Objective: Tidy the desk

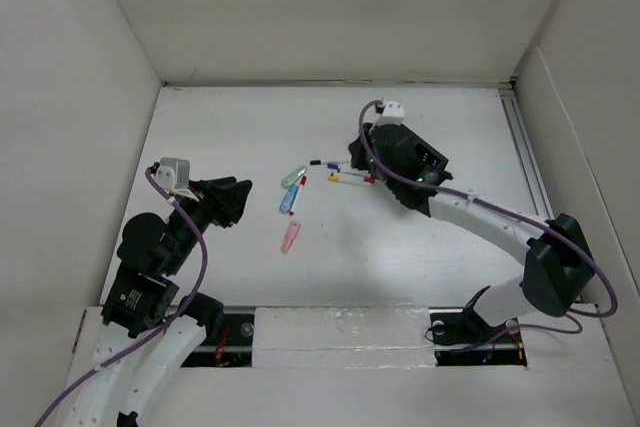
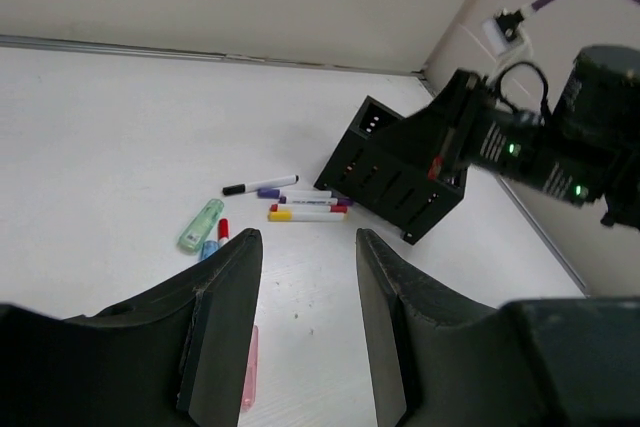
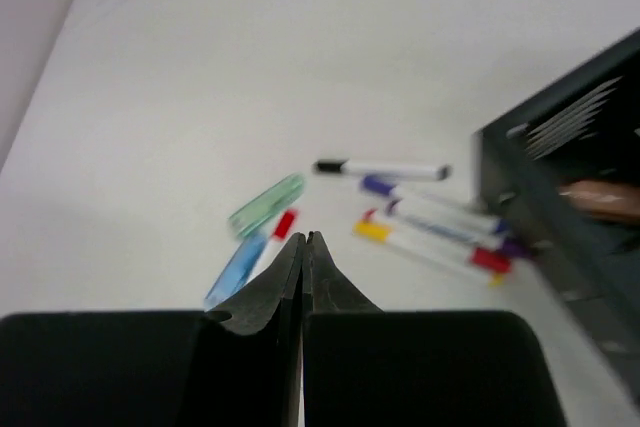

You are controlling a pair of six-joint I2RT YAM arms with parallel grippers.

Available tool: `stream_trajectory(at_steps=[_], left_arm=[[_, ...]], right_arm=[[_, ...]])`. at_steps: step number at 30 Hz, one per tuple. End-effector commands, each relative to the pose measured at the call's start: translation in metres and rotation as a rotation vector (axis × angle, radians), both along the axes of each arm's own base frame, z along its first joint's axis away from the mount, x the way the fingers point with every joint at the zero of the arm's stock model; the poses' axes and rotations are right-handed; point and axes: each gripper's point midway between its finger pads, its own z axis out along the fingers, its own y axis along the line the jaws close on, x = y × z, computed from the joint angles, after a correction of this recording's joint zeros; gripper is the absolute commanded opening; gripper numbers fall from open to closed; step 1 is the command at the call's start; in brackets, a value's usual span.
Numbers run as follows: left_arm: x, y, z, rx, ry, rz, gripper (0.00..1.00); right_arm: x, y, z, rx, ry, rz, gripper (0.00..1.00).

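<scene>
- White walls box in the white table (image 1: 380,267), which fills the top view from the arm bases to the far wall.
- We see a black mesh organizer (image 1: 415,152) at 2 o'clock from the table's centre. Loose markers (image 1: 350,177) lie just at its 9 o'clock, and a pink highlighter (image 1: 291,237) lies apart at their 7 o'clock.
- Our left fingers (image 2: 225,317) are spread and empty. Our right fingers (image 3: 290,287) are pressed together on nothing.
- We judge that lowering shut tips could set the round markers rolling, or the wrist could shove the organizer.
</scene>
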Motion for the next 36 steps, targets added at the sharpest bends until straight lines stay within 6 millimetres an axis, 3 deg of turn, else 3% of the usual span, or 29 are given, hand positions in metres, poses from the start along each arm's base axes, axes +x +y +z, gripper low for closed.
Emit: stream_trajectory(at_steps=[1, 2, 3, 4, 5, 8, 9, 11, 12, 15, 27, 33, 36], left_arm=[[0.002, 0.01, 0.009, -0.037, -0.03, 0.06, 0.39], [0.002, 0.017, 0.011, -0.057, -0.029, 0.101, 0.39], [0.002, 0.017, 0.011, -0.058, -0.029, 0.102, 0.39], [0.004, 0.025, 0.012, -0.071, -0.029, 0.147, 0.39], [0.003, 0.028, 0.013, -0.078, -0.033, 0.161, 0.39], [0.001, 0.031, 0.015, -0.089, -0.042, 0.174, 0.41], [0.0, 0.031, 0.016, -0.092, -0.044, 0.171, 0.41], [0.0, 0.03, 0.016, -0.089, -0.047, 0.165, 0.43], [0.0, 0.029, 0.016, -0.088, -0.047, 0.162, 0.43], [0.0, 0.028, 0.016, -0.085, -0.047, 0.156, 0.44], [-0.002, 0.025, 0.017, -0.083, -0.055, 0.136, 0.45], [-0.001, 0.026, 0.017, -0.082, -0.056, 0.137, 0.45], [-0.003, 0.026, 0.018, -0.085, -0.061, 0.136, 0.45]], right_arm=[[-0.043, 0.065, -0.023, 0.008, 0.016, 0.149, 0.0], [-0.065, 0.092, -0.05, -0.017, 0.075, 0.199, 0.1], [-0.078, 0.104, -0.051, -0.018, 0.075, 0.236, 0.1], [-0.088, 0.116, -0.054, -0.022, 0.088, 0.254, 0.21], [-0.098, 0.129, -0.071, -0.052, 0.118, 0.277, 0.41], [-0.134, 0.159, -0.1, -0.141, 0.161, 0.309, 0.66], [-0.14, 0.161, -0.11, -0.171, 0.184, 0.297, 0.67], [-0.14, 0.169, -0.114, -0.198, 0.179, 0.26, 0.68], [-0.144, 0.169, -0.134, -0.235, 0.21, 0.245, 0.67], [-0.14, 0.173, -0.148, -0.247, 0.227, 0.217, 0.65], [-0.121, 0.18, -0.184, -0.326, 0.223, 0.114, 0.55], [-0.12, 0.161, -0.194, -0.349, 0.23, 0.037, 0.51], [-0.124, 0.152, -0.197, -0.339, 0.235, 0.029, 0.38]])
